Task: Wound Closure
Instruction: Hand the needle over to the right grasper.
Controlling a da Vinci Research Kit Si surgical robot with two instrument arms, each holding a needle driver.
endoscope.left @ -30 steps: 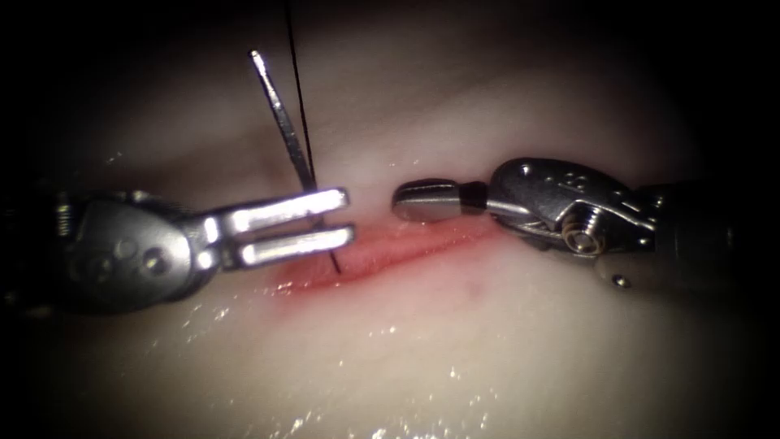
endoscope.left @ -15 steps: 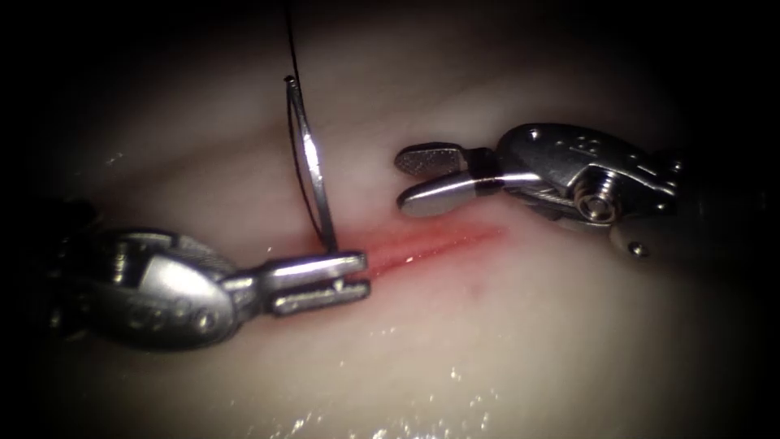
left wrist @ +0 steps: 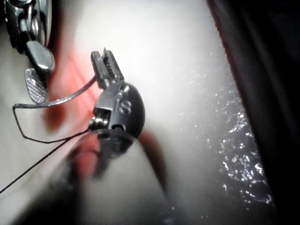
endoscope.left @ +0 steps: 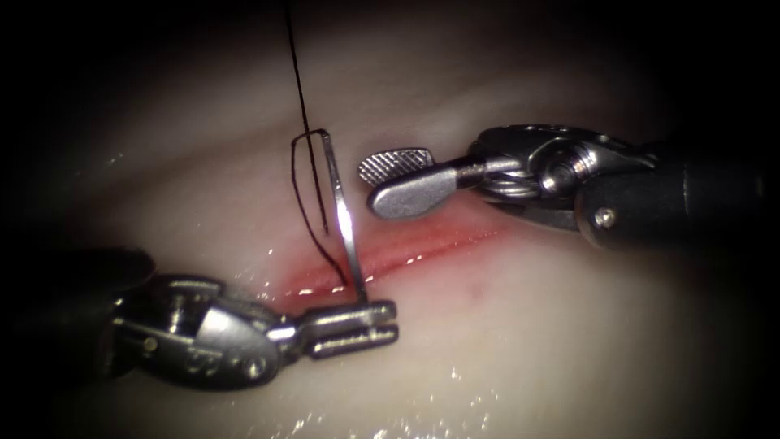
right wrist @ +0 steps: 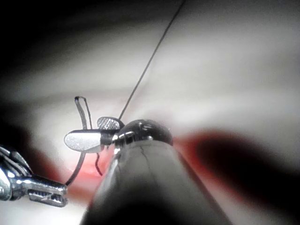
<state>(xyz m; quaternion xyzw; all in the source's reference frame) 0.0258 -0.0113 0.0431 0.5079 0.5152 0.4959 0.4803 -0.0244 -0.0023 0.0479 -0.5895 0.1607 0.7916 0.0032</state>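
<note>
My left tool (endoscope.left: 382, 319) clamps the needle (endoscope.left: 341, 219) near its tip, probably, holding it upright, clear of the tissue (endoscope.left: 520, 325), near the cut (endoscope.left: 406, 252). The right tool (endoscope.left: 390, 179) gapes empty just right; thread (endoscope.left: 296, 81) trails far.

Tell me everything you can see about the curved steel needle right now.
The thin, shiny curved steel needle stands nearly upright over the red cut in the pale tissue. The left arm's needle driver has its jaws shut on the needle's lower end; the needle is out of the tissue. At its upper end the thin black thread joins it, loops down and also runs up out of view. The right arm's needle driver, jaws open, is just to the right and holds nothing.
</note>
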